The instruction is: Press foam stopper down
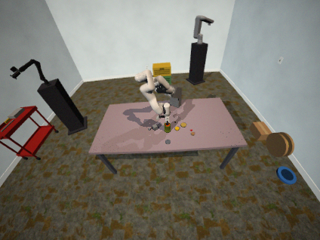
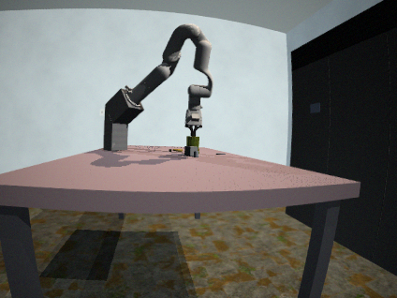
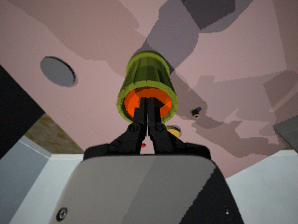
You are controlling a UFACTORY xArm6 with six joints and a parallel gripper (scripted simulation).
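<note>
An olive-green jar (image 3: 146, 84) stands upright on the pink table (image 1: 163, 123), with an orange foam stopper in its mouth. In the wrist view the stopper's top lies inside the green rim. My gripper (image 3: 147, 105) is shut and empty, pointing straight down, with its fingertips on the middle of the stopper. The jar also shows in the top view (image 1: 167, 127) and in the exterior view (image 2: 192, 142), with the gripper (image 2: 193, 134) right over its top. The fingers hide part of the stopper.
A grey disc (image 1: 167, 142) lies on the table in front of the jar. Small orange and brown pieces (image 1: 183, 124) lie to its right. A small grey block (image 1: 152, 127) sits just left of the jar. The arm's base (image 1: 176, 96) stands behind.
</note>
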